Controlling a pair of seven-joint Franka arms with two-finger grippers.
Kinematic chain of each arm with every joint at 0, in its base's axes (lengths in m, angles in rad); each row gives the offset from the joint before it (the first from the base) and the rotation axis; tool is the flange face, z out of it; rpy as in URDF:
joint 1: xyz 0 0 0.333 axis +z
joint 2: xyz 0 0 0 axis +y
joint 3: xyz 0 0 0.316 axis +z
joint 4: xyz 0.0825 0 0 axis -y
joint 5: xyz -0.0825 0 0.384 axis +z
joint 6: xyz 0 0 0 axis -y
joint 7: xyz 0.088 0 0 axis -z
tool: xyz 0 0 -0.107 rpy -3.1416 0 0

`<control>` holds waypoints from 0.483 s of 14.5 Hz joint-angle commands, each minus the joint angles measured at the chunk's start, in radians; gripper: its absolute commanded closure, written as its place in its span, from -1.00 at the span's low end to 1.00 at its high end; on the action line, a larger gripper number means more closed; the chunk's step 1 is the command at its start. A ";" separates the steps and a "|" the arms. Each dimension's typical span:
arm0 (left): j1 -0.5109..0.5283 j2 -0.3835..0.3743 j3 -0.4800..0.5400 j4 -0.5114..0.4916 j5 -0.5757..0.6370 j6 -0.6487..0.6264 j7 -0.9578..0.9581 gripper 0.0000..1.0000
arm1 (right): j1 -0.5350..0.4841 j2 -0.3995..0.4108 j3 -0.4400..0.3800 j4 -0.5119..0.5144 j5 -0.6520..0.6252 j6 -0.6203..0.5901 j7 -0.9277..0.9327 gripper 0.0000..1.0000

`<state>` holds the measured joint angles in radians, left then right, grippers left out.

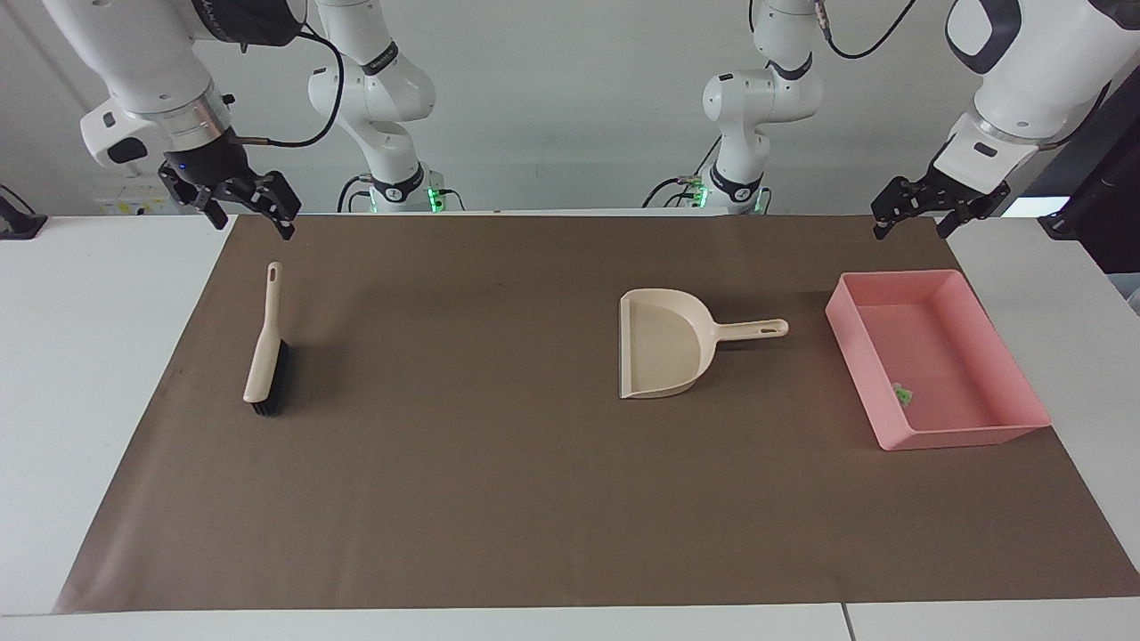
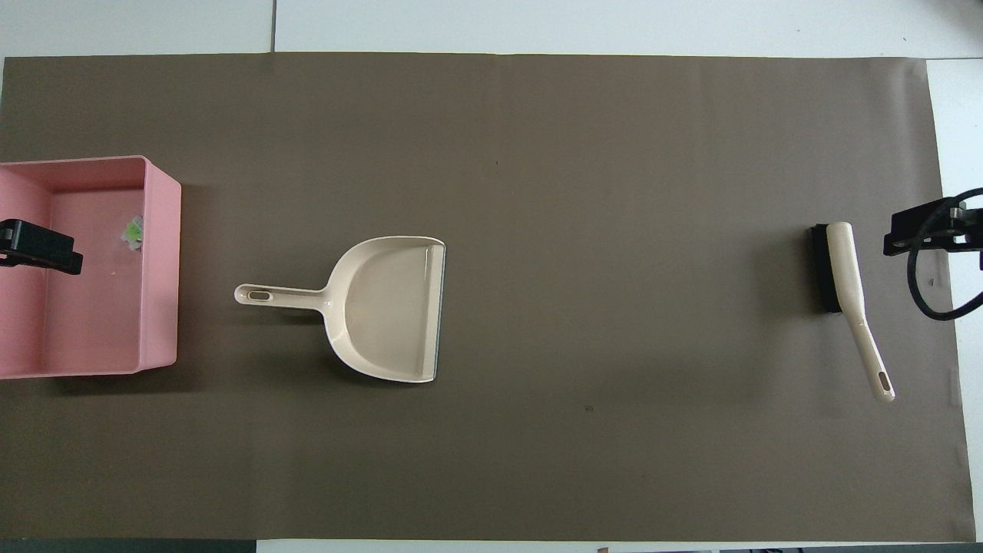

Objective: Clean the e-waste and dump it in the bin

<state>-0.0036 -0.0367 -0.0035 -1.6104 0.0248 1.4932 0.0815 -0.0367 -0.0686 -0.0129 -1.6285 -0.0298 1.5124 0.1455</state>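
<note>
The pink bin [image 1: 857,361] stands at the left arm's end of the brown mat; it also shows in the overhead view [image 2: 163,269]. One e-waste bit, white with green marks [image 1: 902,393], lies inside it, also seen from overhead [image 2: 134,230]. The black-purple piece does not show. My left gripper [image 1: 910,230] hangs open and empty, high over the bin; the overhead view shows it too [image 2: 38,247]. My right gripper [image 1: 254,224] hangs open and empty, raised beside the brush's handle end, and also shows in the overhead view [image 2: 929,234].
A beige dustpan [image 1: 663,352] lies empty on the mat beside the bin, handle toward the bin, also seen from overhead [image 2: 384,307]. A beige brush with black bristles [image 1: 265,347] lies at the right arm's end, also seen from overhead [image 2: 841,265].
</note>
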 commanded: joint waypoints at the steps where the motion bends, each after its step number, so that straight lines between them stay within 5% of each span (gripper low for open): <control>1: 0.008 -0.025 -0.003 -0.032 -0.016 0.032 -0.011 -0.97 | -0.015 -0.007 0.010 -0.007 0.013 0.002 -0.007 -1.00; 7: 0.010 -0.026 -0.003 -0.032 -0.016 0.025 -0.011 -0.97 | -0.019 -0.007 0.010 -0.007 0.013 0.003 -0.007 -1.00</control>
<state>-0.0036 -0.0367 -0.0035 -1.6110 0.0245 1.4989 0.0805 -0.0369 -0.0686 -0.0129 -1.6285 -0.0298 1.5124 0.1455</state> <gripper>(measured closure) 0.013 0.000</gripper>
